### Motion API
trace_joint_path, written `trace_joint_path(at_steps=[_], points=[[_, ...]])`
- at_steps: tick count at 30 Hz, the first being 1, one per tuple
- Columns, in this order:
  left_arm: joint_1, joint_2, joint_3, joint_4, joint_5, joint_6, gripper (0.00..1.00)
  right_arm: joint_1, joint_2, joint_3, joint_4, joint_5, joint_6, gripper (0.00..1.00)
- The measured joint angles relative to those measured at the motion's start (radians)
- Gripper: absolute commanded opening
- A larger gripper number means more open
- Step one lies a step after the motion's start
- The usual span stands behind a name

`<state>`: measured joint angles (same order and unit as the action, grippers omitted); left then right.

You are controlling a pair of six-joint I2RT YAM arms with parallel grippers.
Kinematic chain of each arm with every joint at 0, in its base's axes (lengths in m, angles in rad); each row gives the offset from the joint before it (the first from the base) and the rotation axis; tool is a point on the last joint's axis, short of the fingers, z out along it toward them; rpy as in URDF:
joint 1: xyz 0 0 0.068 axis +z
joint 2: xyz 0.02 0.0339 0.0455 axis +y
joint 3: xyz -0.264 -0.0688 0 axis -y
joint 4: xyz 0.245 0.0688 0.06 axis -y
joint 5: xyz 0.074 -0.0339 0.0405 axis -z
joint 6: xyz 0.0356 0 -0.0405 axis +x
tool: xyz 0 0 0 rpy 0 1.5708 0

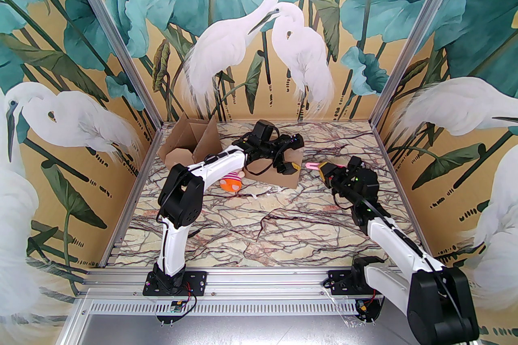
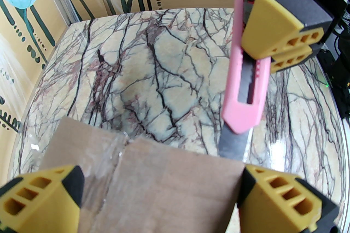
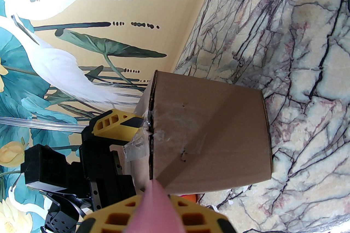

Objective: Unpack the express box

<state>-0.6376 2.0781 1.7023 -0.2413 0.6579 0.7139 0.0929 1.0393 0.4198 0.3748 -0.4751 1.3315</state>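
Brown cardboard box [image 3: 213, 130], pink knife [image 2: 240, 84], orange toy [image 1: 230, 185]; the table [image 1: 283, 222] cream marble veined black and maroon; walls [image 1: 243, 32] gold, painted with white egrets, teal leaves, pale yellow blossoms.

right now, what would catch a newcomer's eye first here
The pink box cutter stands out: the right gripper clamps it at mid-table, blade out toward the cardboard box. The left gripper is open, its fingers either side of a cardboard panel of the box. An orange and pink toy lies on the marble table beside the box.
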Motion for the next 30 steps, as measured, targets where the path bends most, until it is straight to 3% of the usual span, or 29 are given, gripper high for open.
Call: trace_joint_path(at_steps=[7, 13, 17, 21, 24, 30], points=[[0.005, -0.002, -0.032, 0.021, 0.042, 0.08, 0.95, -0.023, -0.025, 0.0, -0.051, -0.001, -0.028, 0.0], [0.024, -0.033, -0.063, -0.01, 0.036, 0.144, 0.96, -0.138, -0.141, -0.002, -0.158, 0.088, -0.083, 0.0], [0.03, -0.043, -0.072, -0.013, 0.032, 0.138, 0.97, -0.211, -0.163, -0.001, -0.233, 0.095, -0.141, 0.0], [0.027, -0.043, -0.063, -0.008, 0.014, 0.074, 0.99, -0.222, -0.19, 0.01, -0.343, 0.071, -0.222, 0.0], [0.027, -0.043, -0.032, -0.009, -0.003, -0.013, 0.99, -0.171, -0.204, 0.042, -0.452, 0.069, -0.298, 0.0], [0.029, -0.043, 0.063, 0.03, -0.077, -0.235, 1.0, 0.093, -0.21, 0.051, -0.529, 0.141, -0.35, 0.0]])
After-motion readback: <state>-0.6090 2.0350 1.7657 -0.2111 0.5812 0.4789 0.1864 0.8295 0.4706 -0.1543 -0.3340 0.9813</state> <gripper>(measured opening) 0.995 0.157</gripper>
